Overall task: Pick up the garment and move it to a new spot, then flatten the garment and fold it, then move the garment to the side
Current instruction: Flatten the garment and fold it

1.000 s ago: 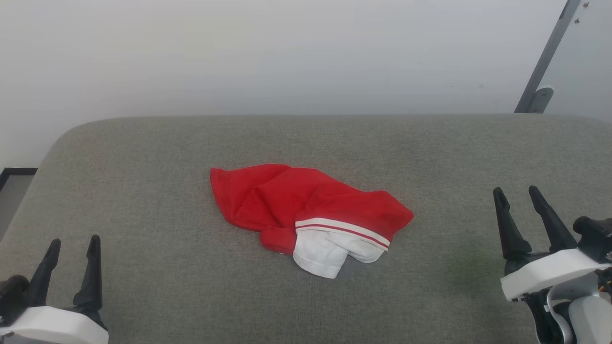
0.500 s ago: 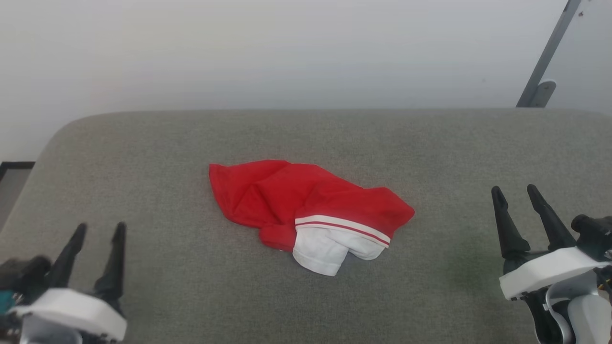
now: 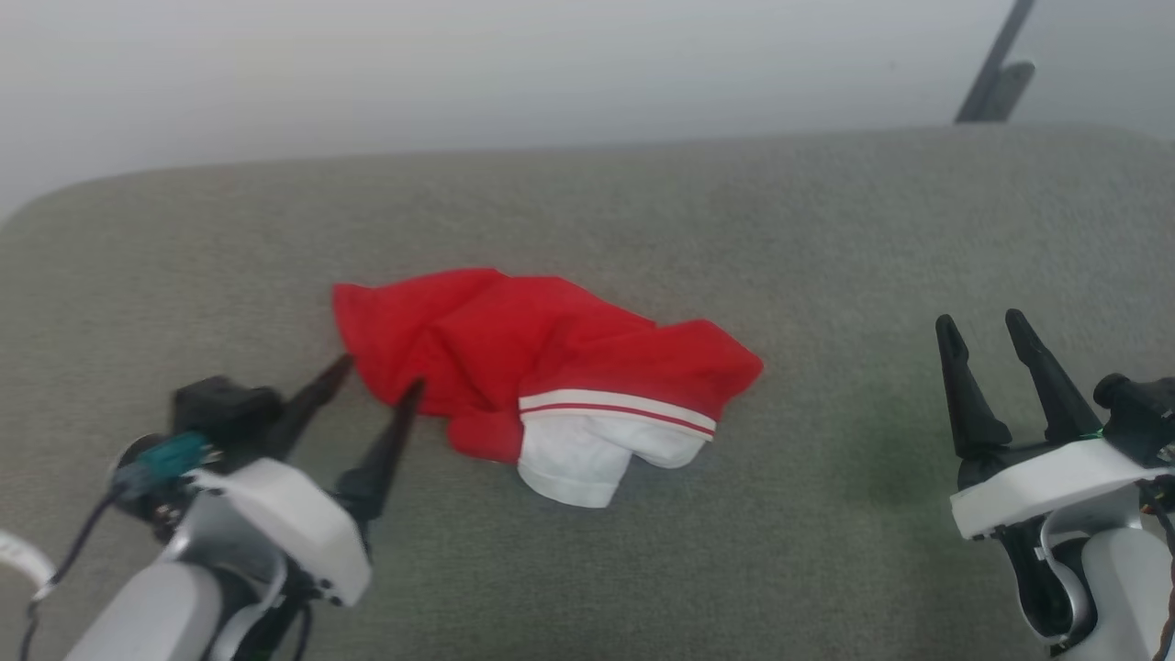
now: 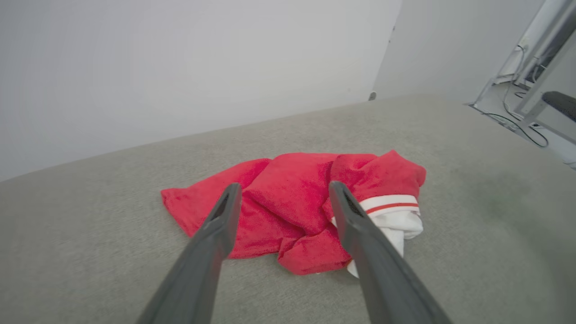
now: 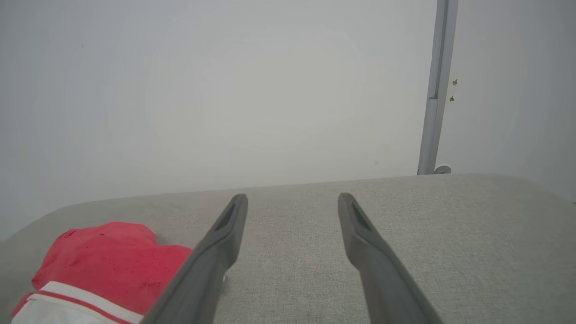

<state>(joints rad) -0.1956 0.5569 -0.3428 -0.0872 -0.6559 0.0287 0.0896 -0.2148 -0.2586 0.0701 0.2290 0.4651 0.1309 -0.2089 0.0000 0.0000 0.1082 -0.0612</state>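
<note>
Grey cloth covers the table (image 3: 826,229), with a white wall behind. One garment (image 3: 514,340) lies bunched up in the middle, red on top, with a white sleeve poking out in front. The left fingers (image 3: 390,436) are spread apart and point at its red edge, I think to pinch and lift it. The right fingers (image 3: 966,395), spread too, wait well off to the side. Two fingers each, four in all, holding nothing.

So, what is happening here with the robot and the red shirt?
The shirt lies crumpled on the grey surface, not yet picked up. The left gripper is open, its fingertips at the shirt's left edge, nothing gripped. The right gripper is open too, off to the right, apart from the shirt.
</note>
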